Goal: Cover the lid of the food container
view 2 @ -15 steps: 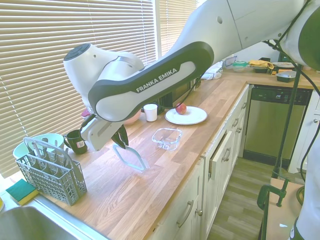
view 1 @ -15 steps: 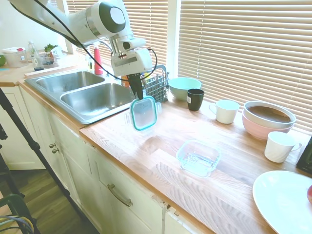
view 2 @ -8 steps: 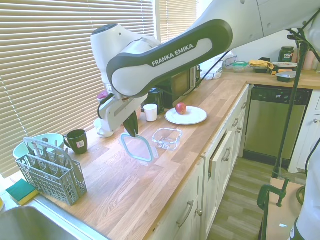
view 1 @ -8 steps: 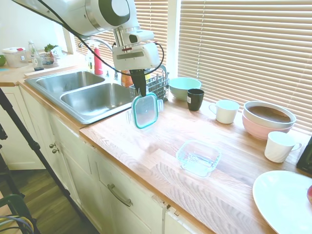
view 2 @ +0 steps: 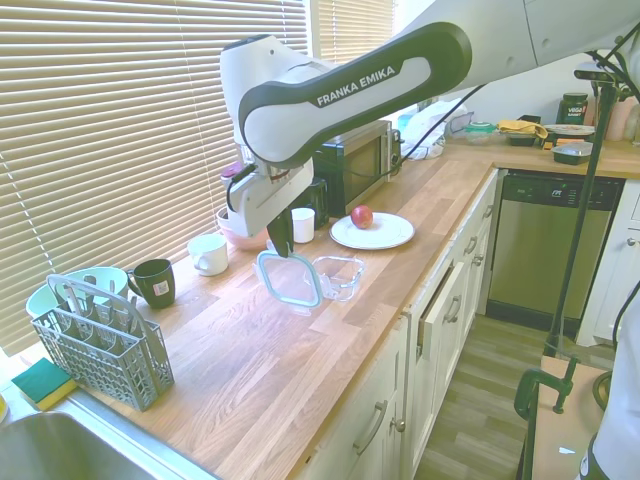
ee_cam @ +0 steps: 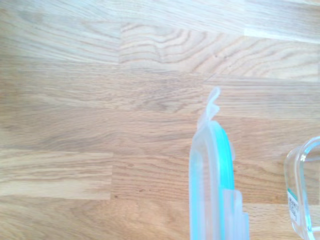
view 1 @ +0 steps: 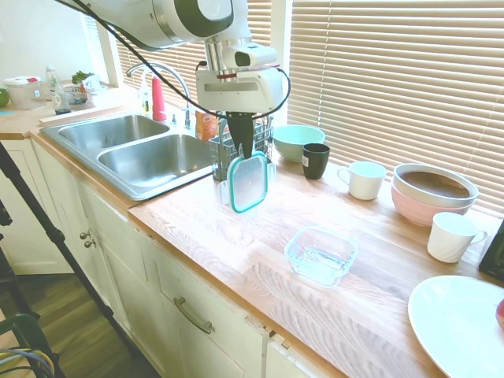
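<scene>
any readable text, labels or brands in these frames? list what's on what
"FRANKA EMIKA" – on the dark band of the robot arm, second exterior view.
Label on the food container rim in the wrist view: too blurred to read.
Box behind the sink: print too small to read.
Nothing else legible.

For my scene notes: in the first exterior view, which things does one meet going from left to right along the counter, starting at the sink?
Sink → lid held by the gripper → food container → white mug → pink bowl → white plate.
</scene>
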Tool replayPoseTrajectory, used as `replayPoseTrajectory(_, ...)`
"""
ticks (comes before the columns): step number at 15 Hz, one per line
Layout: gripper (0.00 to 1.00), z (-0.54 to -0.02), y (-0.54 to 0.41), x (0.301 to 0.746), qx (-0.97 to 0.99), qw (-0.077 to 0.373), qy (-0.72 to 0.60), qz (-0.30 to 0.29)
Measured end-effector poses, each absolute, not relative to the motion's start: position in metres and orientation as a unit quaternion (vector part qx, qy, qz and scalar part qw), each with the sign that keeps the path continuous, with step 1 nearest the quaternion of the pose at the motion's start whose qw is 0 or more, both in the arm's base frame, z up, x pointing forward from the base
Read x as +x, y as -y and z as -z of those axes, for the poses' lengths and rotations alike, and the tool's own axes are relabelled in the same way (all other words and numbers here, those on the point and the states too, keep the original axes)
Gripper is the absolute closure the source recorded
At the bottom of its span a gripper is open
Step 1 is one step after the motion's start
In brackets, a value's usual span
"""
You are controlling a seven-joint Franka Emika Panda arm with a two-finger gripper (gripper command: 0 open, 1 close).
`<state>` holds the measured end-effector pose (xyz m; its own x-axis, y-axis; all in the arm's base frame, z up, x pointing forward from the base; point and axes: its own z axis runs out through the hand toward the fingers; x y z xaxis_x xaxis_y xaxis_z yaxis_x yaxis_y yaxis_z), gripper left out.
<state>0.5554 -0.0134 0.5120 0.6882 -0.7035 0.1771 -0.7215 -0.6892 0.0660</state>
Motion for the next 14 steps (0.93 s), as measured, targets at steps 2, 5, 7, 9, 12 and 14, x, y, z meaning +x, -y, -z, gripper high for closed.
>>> replayPoseTrajectory(2, 1.0, -0.512, 0.018, 0.555, 0.916, 0.063, 0.39, -0.067)
replayPoseTrajectory(5, 1.0, -0.511, 0.023, 0.555, 0.916, 0.063, 0.39, -0.065)
replayPoseTrajectory(7, 1.0, -0.511, 0.024, 0.555, 0.916, 0.062, 0.391, -0.065)
replayPoseTrajectory(9, 1.0, -0.51, 0.028, 0.554, 0.915, 0.06, 0.393, -0.063)
replayPoseTrajectory(12, 1.0, -0.507, 0.051, 0.551, 0.917, 0.057, 0.391, -0.063)
replayPoseTrajectory(14, 1.0, -0.51, 0.072, 0.547, 0.916, 0.053, 0.392, -0.063)
